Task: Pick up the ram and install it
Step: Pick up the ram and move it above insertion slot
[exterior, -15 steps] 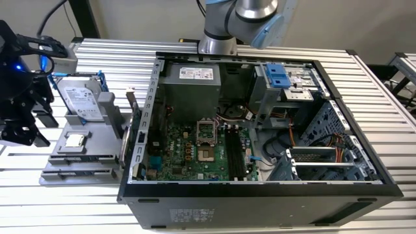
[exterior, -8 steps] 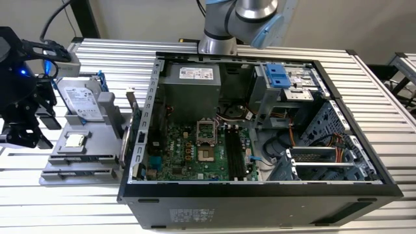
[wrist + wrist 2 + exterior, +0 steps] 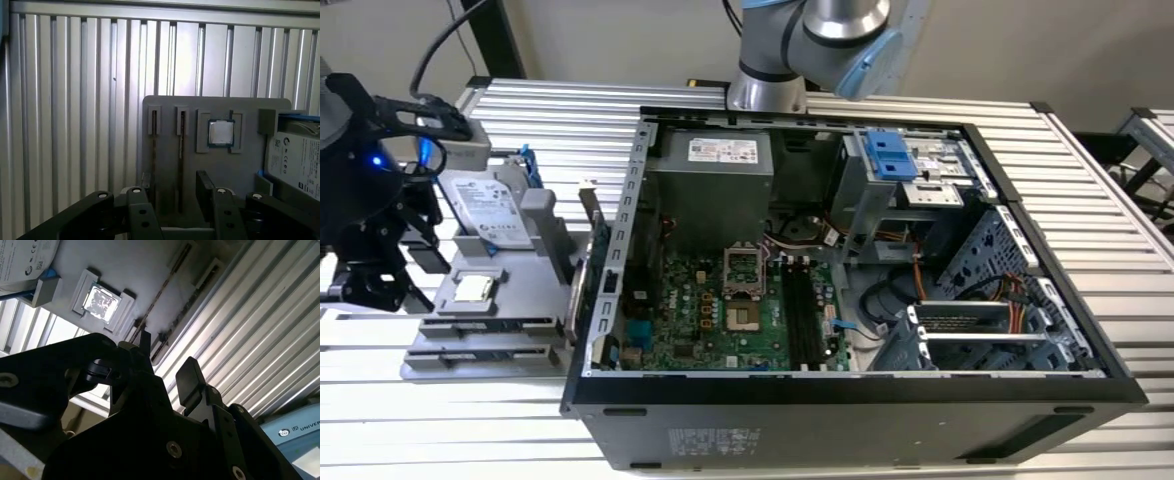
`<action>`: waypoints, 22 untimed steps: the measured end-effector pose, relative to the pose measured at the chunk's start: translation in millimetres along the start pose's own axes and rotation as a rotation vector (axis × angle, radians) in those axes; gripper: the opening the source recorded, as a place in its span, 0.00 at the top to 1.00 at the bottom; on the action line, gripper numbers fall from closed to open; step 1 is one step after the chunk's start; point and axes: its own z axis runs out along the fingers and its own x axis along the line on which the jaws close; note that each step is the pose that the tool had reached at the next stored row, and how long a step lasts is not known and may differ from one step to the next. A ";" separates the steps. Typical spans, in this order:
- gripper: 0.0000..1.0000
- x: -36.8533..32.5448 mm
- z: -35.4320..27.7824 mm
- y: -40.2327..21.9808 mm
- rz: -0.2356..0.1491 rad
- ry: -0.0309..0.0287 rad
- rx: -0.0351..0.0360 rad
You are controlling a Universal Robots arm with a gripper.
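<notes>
In both wrist views the ram (image 3: 181, 150) is a thin dark stick standing on edge in a slot of the grey holder (image 3: 170, 107). The same ram (image 3: 162, 292) runs past the square processor chip (image 3: 101, 299). A second slot (image 3: 154, 145) lies beside it and looks to hold another thin stick. My gripper (image 3: 170, 186) is open, its two black fingers either side of the ram's line and apart from it, with nothing between them (image 3: 166, 356). In the exterior view the gripper (image 3: 380, 288) hangs at the left, beside the holder (image 3: 520, 345).
The open computer case (image 3: 854, 385) fills the middle, with the green motherboard (image 3: 707, 320) and its black slots (image 3: 801, 318) inside. A silver hard drive (image 3: 487, 210) and the processor chip (image 3: 474, 288) lie on the holder. Ribbed metal tabletop (image 3: 454, 420) surrounds everything.
</notes>
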 end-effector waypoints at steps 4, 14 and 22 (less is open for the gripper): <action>0.00 0.1 4.9 -0.2 0.004 0.0022 0.0002; 0.00 1.4 16.8 -1.5 0.004 0.0050 0.0001; 0.00 2.2 27.0 -1.6 0.004 0.0060 0.0001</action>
